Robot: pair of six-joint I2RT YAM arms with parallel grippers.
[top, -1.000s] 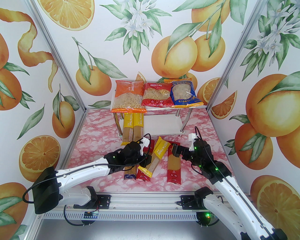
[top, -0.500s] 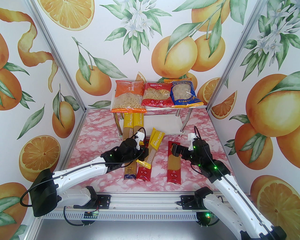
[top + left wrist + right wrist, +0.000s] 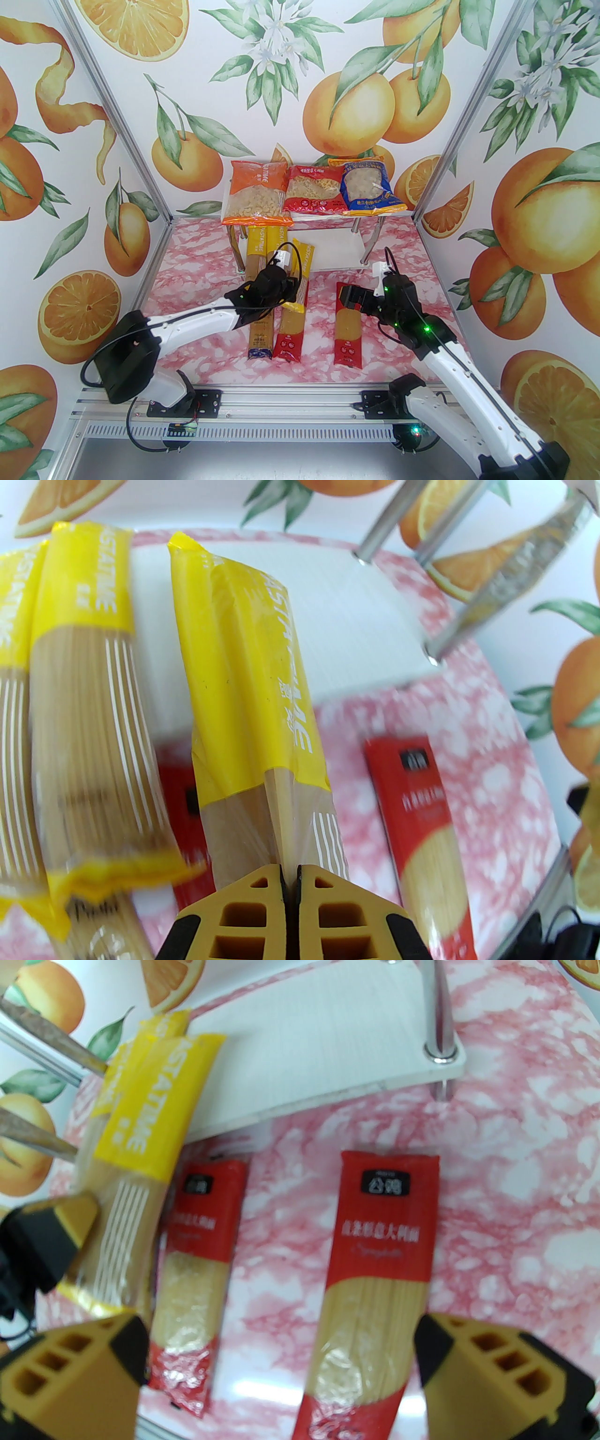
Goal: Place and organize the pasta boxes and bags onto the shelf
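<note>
A: Since the left gripper (image 3: pixel 290 878) is clamped on a yellow spaghetti pack (image 3: pixel 248 677), where is that pack?
B: Its far end is over the shelf (image 3: pixel 356 616), past the lower board's near edge, right of two yellow packs (image 3: pixel 79 667). The right gripper (image 3: pixel 281 1349) hangs spread above a red pack (image 3: pixel 379 1250).

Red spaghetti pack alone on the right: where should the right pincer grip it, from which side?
Across its narrow width near mid-length, down from above. The long, narrow red plastic spaghetti pack lies flat on the pink marbled table under the open right pincer, both long edges free.
</note>
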